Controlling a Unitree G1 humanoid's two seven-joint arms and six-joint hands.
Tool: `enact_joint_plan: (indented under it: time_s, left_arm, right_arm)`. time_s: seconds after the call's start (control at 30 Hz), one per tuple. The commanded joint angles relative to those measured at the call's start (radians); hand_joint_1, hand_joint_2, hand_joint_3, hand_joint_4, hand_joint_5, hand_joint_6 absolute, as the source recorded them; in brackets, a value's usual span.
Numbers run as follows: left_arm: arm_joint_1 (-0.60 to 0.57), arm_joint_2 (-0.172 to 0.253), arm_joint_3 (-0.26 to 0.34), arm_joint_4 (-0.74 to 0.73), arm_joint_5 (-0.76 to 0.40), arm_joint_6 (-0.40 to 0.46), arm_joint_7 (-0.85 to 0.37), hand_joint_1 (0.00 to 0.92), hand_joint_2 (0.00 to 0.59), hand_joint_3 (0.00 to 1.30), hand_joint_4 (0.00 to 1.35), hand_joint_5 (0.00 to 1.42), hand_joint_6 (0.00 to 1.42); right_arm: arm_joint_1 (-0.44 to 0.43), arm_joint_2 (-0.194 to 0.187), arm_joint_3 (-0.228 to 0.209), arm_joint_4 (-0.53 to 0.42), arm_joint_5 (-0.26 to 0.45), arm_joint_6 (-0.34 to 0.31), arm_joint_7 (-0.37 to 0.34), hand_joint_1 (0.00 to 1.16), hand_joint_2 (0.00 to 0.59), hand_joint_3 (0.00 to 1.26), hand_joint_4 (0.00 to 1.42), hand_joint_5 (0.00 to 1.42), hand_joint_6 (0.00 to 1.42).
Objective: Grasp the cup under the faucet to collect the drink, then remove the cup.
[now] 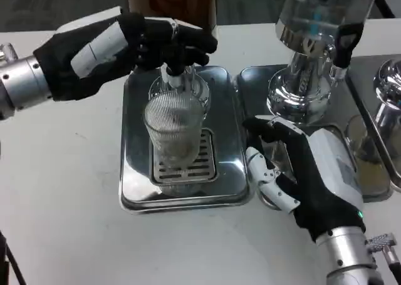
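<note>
Cup [175, 131] placement first: 1 ribbed clear glass is stood upright on the slotted grate of the left drip tray [135, 172], right under the faucet [173, 78], long axis vertical. The left hand [128, 44] is reached in from the left with its fingers wrapped over the faucet lever area above the cup, though exactly what's being pressed can't be made out. The right hand [301, 178] is held above the surface just right of that tray, fingers loosely spread, nothing held, thumb side turned toward the cup. So the cup is found to the right hand's left and slightly further from the robot, with the tray edge between them. Since the left one is busy up top, the right hand is judged the nearer free one for the grab.

Count-wise: 1 cup, 2 hands, 3 drip trays seen, plus a 2nd chrome dispenser [307, 78] off to the right.
</note>
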Motion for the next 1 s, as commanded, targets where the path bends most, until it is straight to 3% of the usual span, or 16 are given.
enact_joint_plan:
  time_s: [0.03, 0.7, 0.9, 1.0]
  left_arm:
    - [0.06, 0.007, -0.055, 0.001, 0.064, -0.027, -0.01, 0.0, 0.064, 0.31, 0.18, 0.2, 0.13]
    - [0.106, 0.034, -0.113, -0.033, 0.082, -0.174, 0.073, 0.0, 0.065, 0.29, 0.16, 0.17, 0.14]
    - [0.114, 0.041, -0.127, -0.045, 0.086, -0.197, 0.096, 0.0, 0.063, 0.29, 0.16, 0.17, 0.14]
    - [0.12, 0.045, -0.133, -0.051, 0.083, -0.201, 0.102, 0.0, 0.063, 0.29, 0.16, 0.17, 0.14]
  right_arm:
    - [-0.005, -0.004, -0.008, -0.005, 0.011, 0.005, 0.01, 0.26, 0.452, 0.38, 0.35, 0.34, 0.25]
    - [-0.027, 0.008, -0.017, 0.0, 0.037, 0.02, 0.03, 0.26, 0.452, 0.36, 0.32, 0.32, 0.24]
    - [-0.035, 0.013, -0.024, 0.0, 0.072, 0.035, 0.05, 0.26, 0.432, 0.34, 0.3, 0.31, 0.23]
    - [-0.041, 0.014, -0.03, 0.001, 0.102, 0.043, 0.068, 0.28, 0.378, 0.32, 0.27, 0.29, 0.23]
